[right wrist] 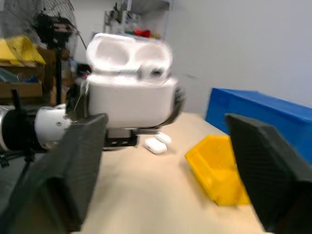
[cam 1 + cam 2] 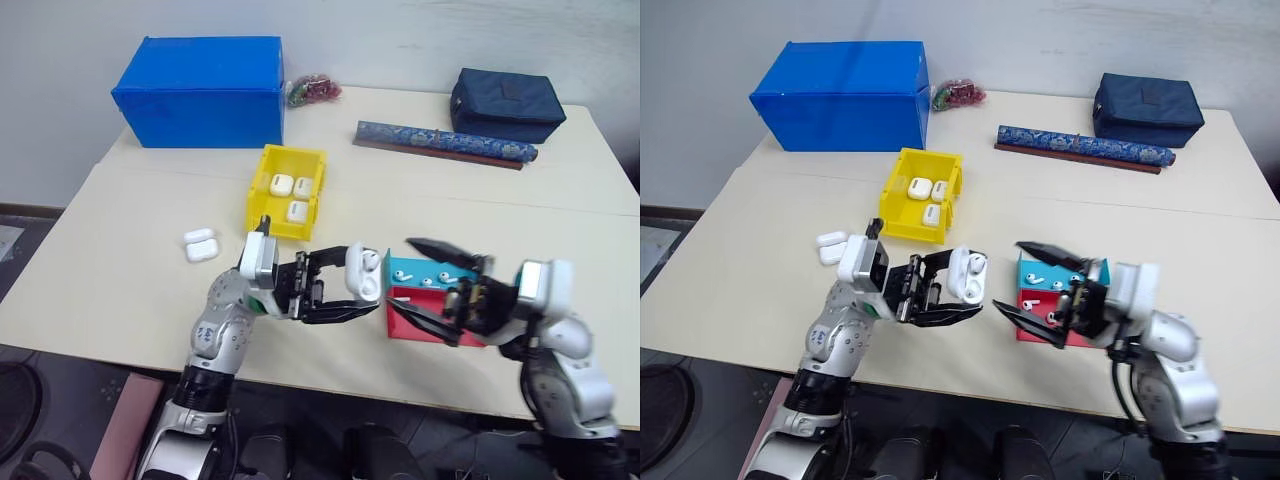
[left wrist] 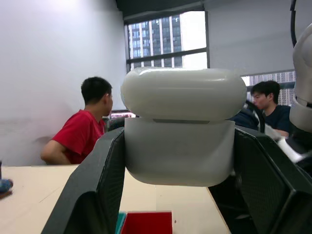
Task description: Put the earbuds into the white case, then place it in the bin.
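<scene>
The left gripper (image 2: 335, 290) has its jaws clamped on the small glossy white case (image 2: 362, 272), lid up, above the surface's near edge, presenting it. The right gripper (image 2: 440, 290) faces it, jaws wide and empty, likely after inserting an earbud (image 1: 156, 71).

Head stereo pair looking down, wrist cameras close, facing each other

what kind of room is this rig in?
Probably an office or lab in a tall city building. Behind the held white case, a window shows high-rise towers, people sit at desks nearby, and the work is laid out on plain tables.
</scene>
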Available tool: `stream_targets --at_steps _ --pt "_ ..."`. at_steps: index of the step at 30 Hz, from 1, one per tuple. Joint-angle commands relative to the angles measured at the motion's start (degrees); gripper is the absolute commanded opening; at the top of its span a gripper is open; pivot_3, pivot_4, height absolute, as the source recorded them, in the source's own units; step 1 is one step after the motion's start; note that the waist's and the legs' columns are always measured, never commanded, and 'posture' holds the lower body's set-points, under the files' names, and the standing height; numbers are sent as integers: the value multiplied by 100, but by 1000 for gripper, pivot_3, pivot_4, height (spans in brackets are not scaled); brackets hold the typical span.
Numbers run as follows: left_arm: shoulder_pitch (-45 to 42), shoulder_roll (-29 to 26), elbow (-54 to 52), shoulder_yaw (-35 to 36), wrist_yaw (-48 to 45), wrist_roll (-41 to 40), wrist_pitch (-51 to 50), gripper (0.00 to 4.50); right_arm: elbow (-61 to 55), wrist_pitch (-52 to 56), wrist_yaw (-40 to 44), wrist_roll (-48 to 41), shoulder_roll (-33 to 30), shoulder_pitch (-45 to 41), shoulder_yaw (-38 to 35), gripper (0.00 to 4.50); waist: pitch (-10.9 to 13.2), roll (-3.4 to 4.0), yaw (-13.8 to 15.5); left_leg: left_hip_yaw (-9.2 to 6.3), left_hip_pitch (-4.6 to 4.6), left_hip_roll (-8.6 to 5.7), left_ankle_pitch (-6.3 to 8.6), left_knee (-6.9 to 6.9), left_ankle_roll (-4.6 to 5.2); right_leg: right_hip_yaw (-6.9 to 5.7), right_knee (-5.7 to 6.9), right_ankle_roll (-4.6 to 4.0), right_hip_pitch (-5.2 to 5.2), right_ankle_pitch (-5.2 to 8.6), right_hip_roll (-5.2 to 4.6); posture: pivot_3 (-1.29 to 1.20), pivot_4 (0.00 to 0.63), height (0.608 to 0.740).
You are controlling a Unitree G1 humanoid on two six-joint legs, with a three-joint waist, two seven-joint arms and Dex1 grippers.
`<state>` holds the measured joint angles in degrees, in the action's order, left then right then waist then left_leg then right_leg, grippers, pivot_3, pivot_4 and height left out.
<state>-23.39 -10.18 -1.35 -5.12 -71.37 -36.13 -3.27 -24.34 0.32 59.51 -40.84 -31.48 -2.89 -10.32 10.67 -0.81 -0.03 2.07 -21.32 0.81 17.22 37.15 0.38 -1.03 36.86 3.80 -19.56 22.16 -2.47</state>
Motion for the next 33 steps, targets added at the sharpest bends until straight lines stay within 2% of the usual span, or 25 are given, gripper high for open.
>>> stream_targets --at_steps 1,6,8,11,16,19,22,26,29,33 --pt "200 -192 2 177 -16 91 174 2810 -126 205 6 -302 -469 638 -1053 4487 1 -2 14 -3 2 0 0 -2 0 -1 -1 0 2 0 0 0 150 740" --pt "517 -421 -56 319 92 105 197 2810 1554 -379 590 355 -931 1860 -2402 4487 1 -2 14 2 3 -2 4 -2 6 -1 -18 0 14 0 1 0 150 740" --pt "613 -471 -101 333 141 105 198 2810 2194 -691 734 673 -1088 2106 -2630 4487 1 -2 -3 3 4 -4 12 -2 23 2 -33 0 21 0 1 0 150 740" --pt "701 -534 -123 388 187 103 227 2810 2669 -854 327 1268 -1251 2225 -2760 4487 0 0 -60 10 5 -3 13 -4 29 12 -35 -3 19 1 2 0 150 740" --pt "714 -599 -127 423 236 100 250 2810 1771 -252 -189 1806 -1633 1763 -2092 4487 -2 10 -216 19 16 -2 7 -6 24 25 -5 -5 11 2 5 0 150 740" --pt "703 -584 -130 396 279 158 282 2810 1420 440 -280 1773 -1988 1129 -1642 4487 -1 11 -181 19 18 -1 3 -5 17 25 7 -5 7 2 6 0 150 740" --pt "695 -560 -99 371 348 252 347 2810 1258 1429 -126 1960 -2667 -145 -707 4487 3 16 -154 19 9 -3 -8 0 0 27 7 -5 2 2 4 0 150 740" --pt "706 -493 -105 316 383 288 374 2810 1558 2102 299 2456 -3118 -1581 530 4487 10 20 -103 6 6 -1 -7 2 -3 15 7 -4 -2 2 3 0 150 740" --pt "719 -456 -125 280 407 295 387 2810 1853 2478 748 2785 -3186 -2443 1366 3819 10 20 -54 2 -4 -1 -3 -2 -5 14 9 -1 -16 0 3 0 150 740" --pt "746 -429 -152 253 445 306 405 2810 2323 2483 1153 3270 -3047 -3149 2136 2506 10 20 -11 0 -26 -1 2 -3 -1 6 3 2 -34 -1 -2 0 150 740"
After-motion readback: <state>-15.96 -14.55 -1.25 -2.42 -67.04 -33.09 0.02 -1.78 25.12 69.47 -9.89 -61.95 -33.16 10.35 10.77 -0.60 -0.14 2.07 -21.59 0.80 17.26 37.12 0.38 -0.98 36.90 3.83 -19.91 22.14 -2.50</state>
